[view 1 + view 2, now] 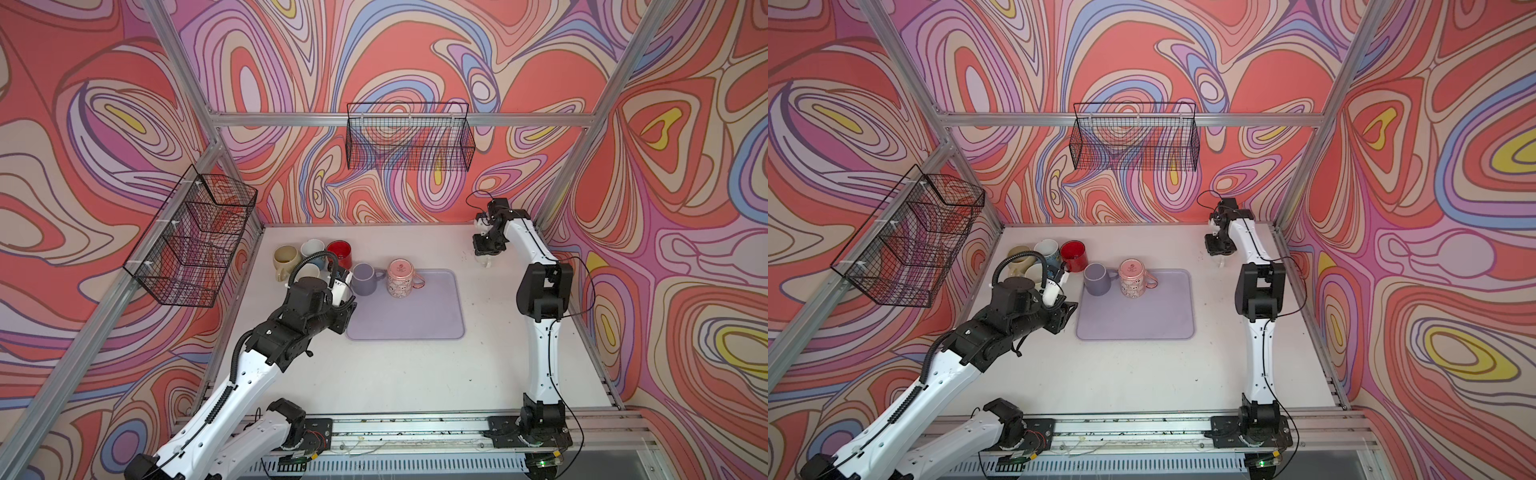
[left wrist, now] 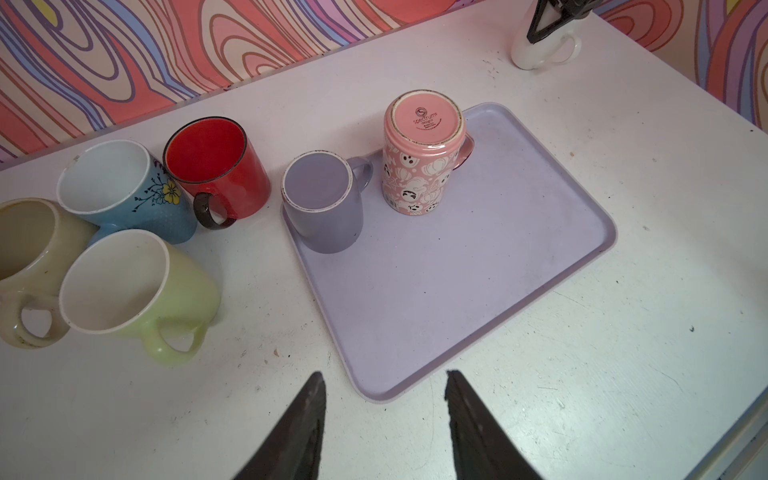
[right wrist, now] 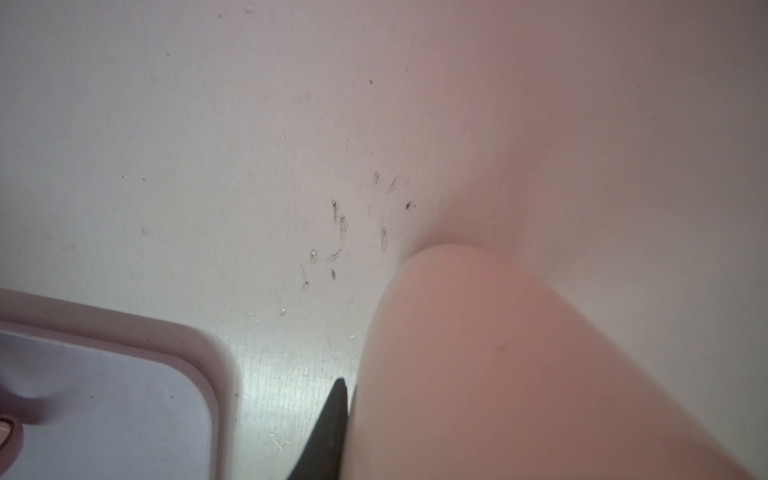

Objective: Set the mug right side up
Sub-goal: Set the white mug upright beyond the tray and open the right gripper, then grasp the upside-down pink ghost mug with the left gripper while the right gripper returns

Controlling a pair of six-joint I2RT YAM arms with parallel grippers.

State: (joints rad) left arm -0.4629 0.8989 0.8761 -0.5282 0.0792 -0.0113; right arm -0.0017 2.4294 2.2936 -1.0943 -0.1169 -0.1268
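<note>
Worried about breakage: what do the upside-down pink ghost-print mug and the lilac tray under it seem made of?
Pink ghost-print mug: likely glazed ceramic, glossy sheen and a printed maker's mark underneath. Lilac tray: probably matte plastic, thin moulded rim, no glare.

Between my left jaws and just ahead of them lies bare table (image 2: 582,395), then the near corner of the tray (image 2: 457,311). The tray's middle is open up to the purple mug (image 2: 328,208) and the upturned pink mug (image 2: 419,166), which stand close together. A cluster of four mugs (image 2: 133,249) blocks the way ahead toward the left wall. At my right jaws a white mug (image 3: 498,374) sits against one finger (image 3: 330,428); beyond it the table is bare.
</note>
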